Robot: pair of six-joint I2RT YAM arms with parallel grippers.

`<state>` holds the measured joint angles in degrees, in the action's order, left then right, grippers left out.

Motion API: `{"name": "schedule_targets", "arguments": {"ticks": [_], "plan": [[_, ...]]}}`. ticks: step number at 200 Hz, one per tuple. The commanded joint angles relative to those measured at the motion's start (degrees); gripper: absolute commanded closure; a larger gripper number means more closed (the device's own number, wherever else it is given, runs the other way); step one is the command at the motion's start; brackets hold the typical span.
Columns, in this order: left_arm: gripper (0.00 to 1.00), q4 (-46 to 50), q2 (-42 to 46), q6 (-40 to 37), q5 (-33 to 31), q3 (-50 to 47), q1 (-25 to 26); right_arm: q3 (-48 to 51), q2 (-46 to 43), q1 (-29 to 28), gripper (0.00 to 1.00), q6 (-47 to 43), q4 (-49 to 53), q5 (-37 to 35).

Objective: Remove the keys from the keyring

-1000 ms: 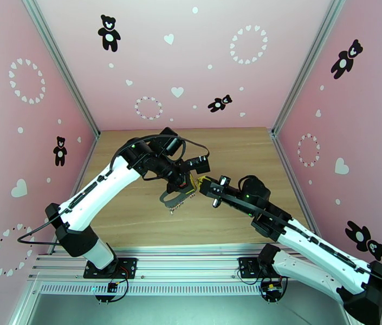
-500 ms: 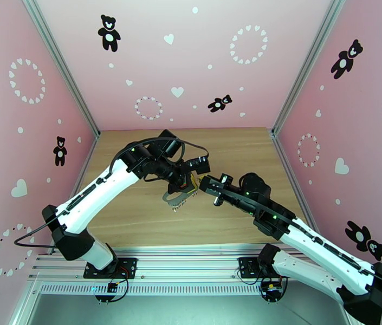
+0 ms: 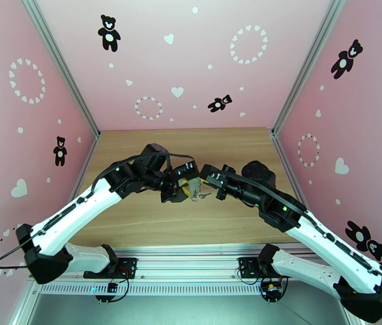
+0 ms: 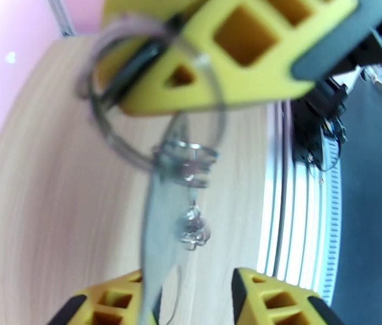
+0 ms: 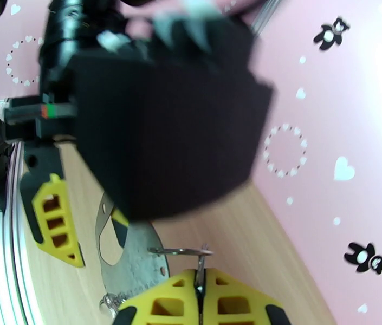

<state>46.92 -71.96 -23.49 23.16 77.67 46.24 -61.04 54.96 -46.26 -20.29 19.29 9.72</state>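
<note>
L gripper [image 4: 191, 292] jaws now apart (were clamped 1 s ago), and L arm [image 3: 82, 209] has moved higher. R gripper [image 5: 199, 278] is pinched tight on the thin ring of the keyring [image 5: 135, 262]. Keyring hangs above table [image 3: 136, 220] btwn both grippers, raised vs before.

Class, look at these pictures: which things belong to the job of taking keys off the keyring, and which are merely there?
Belong: keyring, pinched by the right gripper; left gripper, open; keys, too blurred to pick out.
Merely there: wooden table; pink patterned walls; metal rail.
</note>
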Motion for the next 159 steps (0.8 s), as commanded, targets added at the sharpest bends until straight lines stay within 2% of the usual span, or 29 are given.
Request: {"name": "schedule_targets", "arguments": {"ticks": [1,34,63,75,95,115,125,142,159], "plan": [[0.51,-15.2,6.2,8.4,-5.7,-7.7,-0.3,-3.0,2.1,0.0,1.00,3.7,10.9,-0.6],[0.47,-25.9,10.5,15.5,-13.5,-16.1,-0.3,-3.9,3.1,-0.1,1.00,5.0,13.3,-3.6],[0.45,-38.2,11.5,18.6,-11.8,-23.2,0.2,-4.9,5.5,0.0,1.00,6.2,17.5,-4.6],[0.45,-42.4,9.9,19.6,-13.1,-24.7,0.9,-5.2,6.3,0.0,1.00,7.0,18.5,-5.9],[0.46,-49.1,6.6,17.6,-14.0,-26.6,3.0,-6.5,7.3,0.0,1.00,7.9,20.1,-5.9],[0.43,-55.3,4.1,16.9,-9.0,-28.4,3.5,-7.2,8.0,0.0,1.00,8.0,21.1,-7.8],[0.43,-56.0,2.4,16.0,-6.4,-28.1,3.6,-7.6,8.1,0.0,1.00,8.0,21.4,-8.3],[0.44,-55.5,-0.4,15.4,-7.5,-27.2,4.0,-7.4,7.9,0.0,1.00,7.6,21.1,-8.0],[0.43,-60.3,-1.1,15.7,-7.0,-28.9,4.0,-7.4,7.9,0.0,1.00,7.0,21.5,-8.3]]}}
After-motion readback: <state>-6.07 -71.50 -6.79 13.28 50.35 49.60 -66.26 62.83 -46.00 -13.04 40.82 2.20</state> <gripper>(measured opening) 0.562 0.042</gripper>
